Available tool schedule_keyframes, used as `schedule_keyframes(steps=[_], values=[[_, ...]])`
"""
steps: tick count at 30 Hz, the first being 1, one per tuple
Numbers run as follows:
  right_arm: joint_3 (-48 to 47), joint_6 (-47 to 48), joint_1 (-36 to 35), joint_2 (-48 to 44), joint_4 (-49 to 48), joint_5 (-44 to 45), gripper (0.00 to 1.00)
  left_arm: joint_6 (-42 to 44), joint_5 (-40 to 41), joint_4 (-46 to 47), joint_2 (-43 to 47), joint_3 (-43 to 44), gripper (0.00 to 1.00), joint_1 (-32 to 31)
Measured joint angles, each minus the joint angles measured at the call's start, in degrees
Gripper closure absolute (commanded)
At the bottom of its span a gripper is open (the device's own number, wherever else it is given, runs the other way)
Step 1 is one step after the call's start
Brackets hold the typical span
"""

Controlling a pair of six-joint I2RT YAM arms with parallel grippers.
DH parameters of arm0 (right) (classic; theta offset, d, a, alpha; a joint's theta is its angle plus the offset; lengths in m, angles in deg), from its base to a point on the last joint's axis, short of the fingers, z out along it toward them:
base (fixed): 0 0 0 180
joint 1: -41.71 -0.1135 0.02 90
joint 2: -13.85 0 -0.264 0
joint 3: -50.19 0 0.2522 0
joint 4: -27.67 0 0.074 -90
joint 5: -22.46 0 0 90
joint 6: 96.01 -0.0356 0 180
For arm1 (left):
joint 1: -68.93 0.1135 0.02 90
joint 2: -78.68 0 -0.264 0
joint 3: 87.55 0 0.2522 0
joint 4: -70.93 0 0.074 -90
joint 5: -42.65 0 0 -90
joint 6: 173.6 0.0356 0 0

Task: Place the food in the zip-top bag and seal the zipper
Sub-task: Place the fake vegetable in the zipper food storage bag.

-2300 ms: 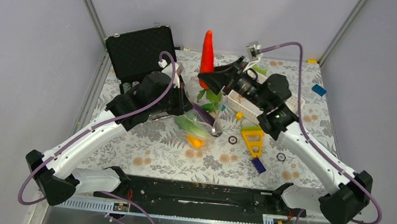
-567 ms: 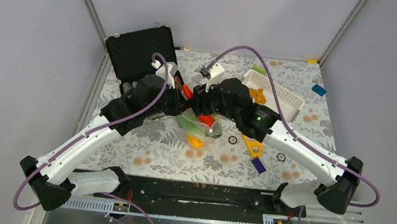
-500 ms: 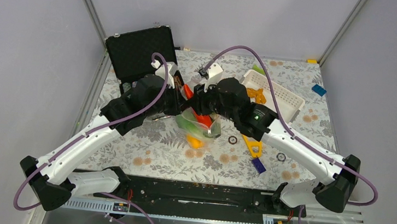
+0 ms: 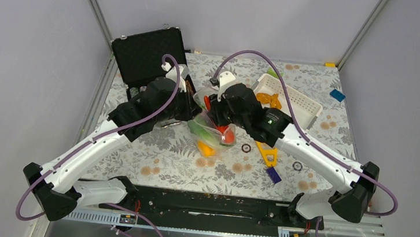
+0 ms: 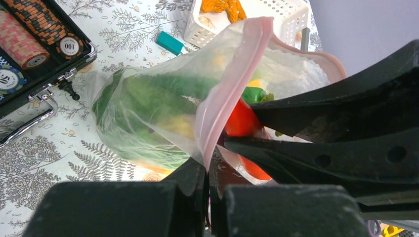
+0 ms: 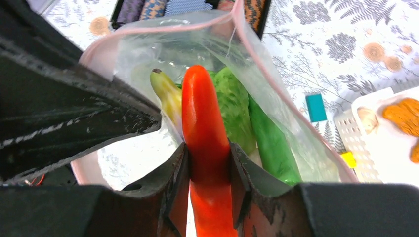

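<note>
**Red chili arriving at the mouth of the bag**

I am seeing my right gripper, which a moment ago was lifting the red chili beside the white basket, now holding it at the open mouth of the zip-top bag. Its fingers are clamping the chili's sides. My left gripper is pinching the zipper with closed fingers, holding the mouth up. The green pieces are already lying inside, and an orange lumpy piece is waiting in the basket, so loading is not finished. From above, both wrists are hiding the mouth. I am unable to tell how deep the chili's tip is reaching.
</note>
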Motion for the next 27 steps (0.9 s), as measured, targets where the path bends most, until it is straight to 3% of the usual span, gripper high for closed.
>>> schedule_keyframes(steps=[1, 4, 11, 15, 23, 27], values=[[-1.2, -0.3, 0.0, 0.7, 1.4, 1.2, 0.71, 0.0, -0.2, 0.0, -0.3, 0.2, 1.00, 0.0], [-4.6, -1.2, 0.0, 3.1, 4.1, 4.2, 0.41, 0.3, -1.6, 0.4, -0.7, 0.4, 1.00, 0.0], [-8.7, -0.8, 0.0, 4.9, 7.5, 6.1, 0.21, 1.4, -4.9, 1.1, -1.1, 0.5, 1.00, 0.0], [-9.0, 2.6, 0.0, 3.6, 7.2, 6.4, 0.01, 1.7, -5.2, 0.9, -1.6, 0.5, 1.00, 0.0], [-5.6, 6.1, 2.3, -6.6, 3.5, 8.9, 0.00, 1.9, -4.7, 1.4, -2.2, 0.5, 1.00, 0.1], [-2.8, 2.5, 13.9, -12.0, 3.0, 7.2, 0.00, 2.2, -4.2, 1.4, -2.2, 0.5, 1.00, 0.1]])
